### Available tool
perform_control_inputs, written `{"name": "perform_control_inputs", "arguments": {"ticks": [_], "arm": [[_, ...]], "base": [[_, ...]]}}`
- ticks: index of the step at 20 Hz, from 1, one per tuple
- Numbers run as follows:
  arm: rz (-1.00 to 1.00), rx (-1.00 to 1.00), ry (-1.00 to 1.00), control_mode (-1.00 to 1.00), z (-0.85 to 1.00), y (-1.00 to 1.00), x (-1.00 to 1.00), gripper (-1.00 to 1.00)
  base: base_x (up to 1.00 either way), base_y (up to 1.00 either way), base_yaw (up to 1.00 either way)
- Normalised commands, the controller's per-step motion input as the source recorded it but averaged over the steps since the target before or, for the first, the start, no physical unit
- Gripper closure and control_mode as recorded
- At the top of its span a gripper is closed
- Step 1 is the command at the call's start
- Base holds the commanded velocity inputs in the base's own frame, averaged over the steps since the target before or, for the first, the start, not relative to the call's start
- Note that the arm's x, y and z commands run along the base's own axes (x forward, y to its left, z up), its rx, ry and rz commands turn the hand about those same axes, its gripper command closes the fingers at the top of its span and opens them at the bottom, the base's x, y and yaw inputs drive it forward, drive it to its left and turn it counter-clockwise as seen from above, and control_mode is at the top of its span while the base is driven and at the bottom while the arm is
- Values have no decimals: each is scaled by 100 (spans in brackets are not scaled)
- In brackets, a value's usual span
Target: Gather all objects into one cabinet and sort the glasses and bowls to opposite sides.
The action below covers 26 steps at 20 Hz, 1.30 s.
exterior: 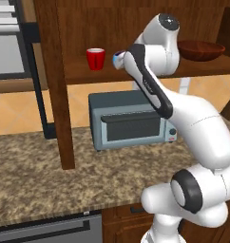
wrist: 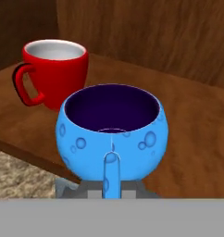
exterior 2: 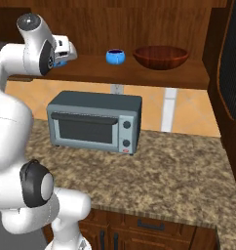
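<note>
You have the pincer clamped on a squat, bright blue, dimpled cup with a dark inside, gripping it by its handle at the near side. The cup sits at the near edge of the dark brown wooden cabinet shelf; whether its base touches the wood or hangs just above, you cannot tell from these views.

By my reading, the step in hand is placing this cup beside the red cylindrical mug with the white inside, which stands just beyond and to the left. Keep the cup upright, carry it further in from the edge, and set it down flat before you let go.

The wide, shallow, reddish-brown wooden bowl rests at the far right of the shelf, and the 2nd blue cup stands near it on its left, well apart from the mug.

There is open shelf to the right of the held cup. Mind the mug's handle on the left, the panelled back behind, and the grey toaster oven on the speckled stone desk below when you draw back
</note>
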Motion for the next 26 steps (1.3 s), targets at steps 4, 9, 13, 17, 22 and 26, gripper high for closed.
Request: {"name": "perform_control_inputs", "arguments": {"ticks": [4,9,13,17,22,26], "arm": [[-2,10,8,-100,-27,0,39,100],[0,10,2,-100,-26,13,43,100],[0,4,-4,-100,-21,36,56,100],[-2,0,-1,-100,-13,31,86,100],[-1,0,5,-100,-7,2,91,100],[-1,0,7,-100,-12,0,49,100]], "base": [[0,0,0],[0,0,0],[0,0,0],[0,0,0],[0,0,0],[0,0,0]]}}
